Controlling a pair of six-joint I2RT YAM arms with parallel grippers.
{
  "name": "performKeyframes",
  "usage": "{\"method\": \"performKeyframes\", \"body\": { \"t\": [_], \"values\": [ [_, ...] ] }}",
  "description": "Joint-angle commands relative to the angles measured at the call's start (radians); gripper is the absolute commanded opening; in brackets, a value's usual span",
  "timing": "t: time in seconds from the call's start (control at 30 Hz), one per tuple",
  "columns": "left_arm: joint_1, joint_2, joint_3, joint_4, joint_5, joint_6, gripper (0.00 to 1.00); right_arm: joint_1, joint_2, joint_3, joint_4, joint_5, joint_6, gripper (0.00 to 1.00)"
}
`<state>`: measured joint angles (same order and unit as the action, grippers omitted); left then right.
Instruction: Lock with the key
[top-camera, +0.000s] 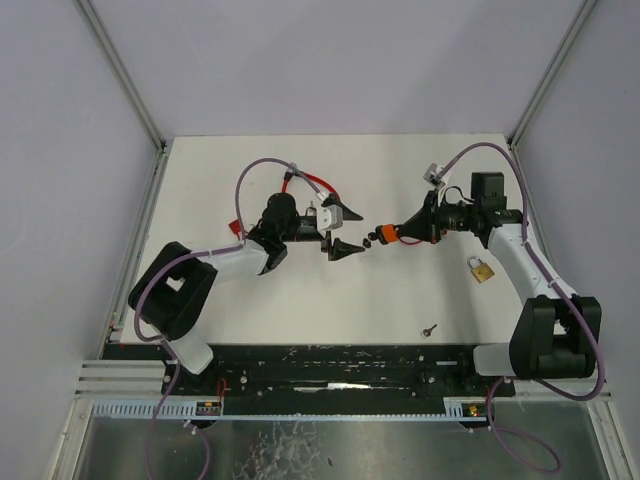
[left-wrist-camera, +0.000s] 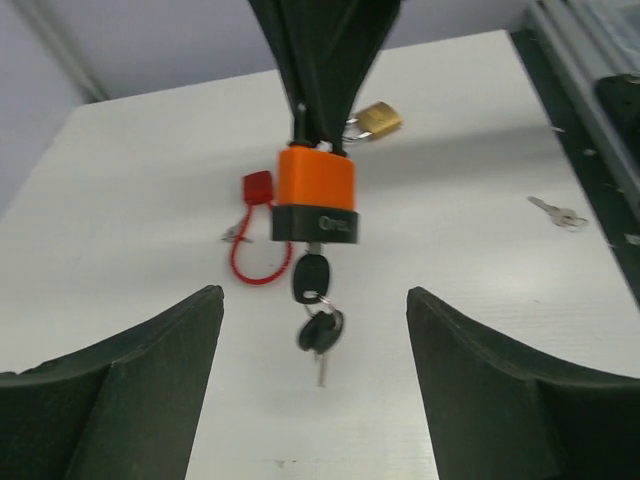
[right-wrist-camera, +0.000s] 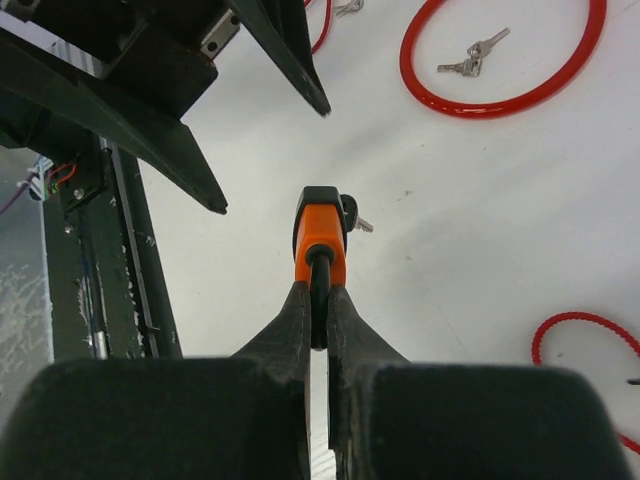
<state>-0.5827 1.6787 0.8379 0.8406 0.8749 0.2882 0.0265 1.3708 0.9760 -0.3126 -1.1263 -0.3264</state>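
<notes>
An orange padlock (right-wrist-camera: 320, 232) with a black base hangs above the table, and my right gripper (right-wrist-camera: 318, 300) is shut on its black shackle. A black-headed key (left-wrist-camera: 311, 275) sits in the keyhole of the padlock (left-wrist-camera: 316, 190), with a second key (left-wrist-camera: 320, 332) dangling from its ring. My left gripper (left-wrist-camera: 313, 300) faces the lock's key end and stands open. Its fingers (left-wrist-camera: 120, 390) flank the key bunch without touching it. In the top view the left gripper (top-camera: 345, 230) and the right gripper (top-camera: 398, 234) meet nose to nose at mid-table, the padlock (top-camera: 383, 235) between them.
A small brass padlock (top-camera: 482, 270) lies beside the right arm. A loose key (top-camera: 430, 328) lies near the front edge. A red cable lock (left-wrist-camera: 257, 188) and red cable loops (right-wrist-camera: 500, 95) with small keys (right-wrist-camera: 470, 58) lie on the white table (top-camera: 250, 310).
</notes>
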Motion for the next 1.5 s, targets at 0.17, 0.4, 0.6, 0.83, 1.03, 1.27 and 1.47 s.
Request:
{"method": "performKeyframes", "body": {
  "t": [0.17,0.4,0.6,0.83,1.03,1.27,1.47],
  "values": [
    [0.001,0.099,0.128,-0.212,0.194,-0.010,0.62,-0.010,-0.061,0.065,-0.129,-0.097,-0.261,0.00],
    [0.001,0.136,0.139,-0.115,0.199,-0.110,0.56,-0.006,-0.068,0.055,-0.161,-0.115,-0.339,0.00],
    [-0.003,0.164,0.147,-0.032,0.192,-0.186,0.52,0.007,-0.070,0.049,-0.181,-0.122,-0.388,0.00],
    [-0.031,0.195,0.175,-0.019,0.194,-0.206,0.47,0.024,-0.062,0.046,-0.187,-0.114,-0.406,0.00],
    [-0.043,0.214,0.200,-0.036,0.178,-0.207,0.36,0.033,-0.061,0.050,-0.197,-0.112,-0.421,0.00],
    [-0.044,0.213,0.218,-0.106,0.169,-0.162,0.25,0.036,-0.062,0.053,-0.210,-0.109,-0.431,0.00],
    [-0.043,0.214,0.250,-0.243,0.169,-0.083,0.10,0.036,-0.071,0.059,-0.221,-0.104,-0.442,0.00]
  ]
}}
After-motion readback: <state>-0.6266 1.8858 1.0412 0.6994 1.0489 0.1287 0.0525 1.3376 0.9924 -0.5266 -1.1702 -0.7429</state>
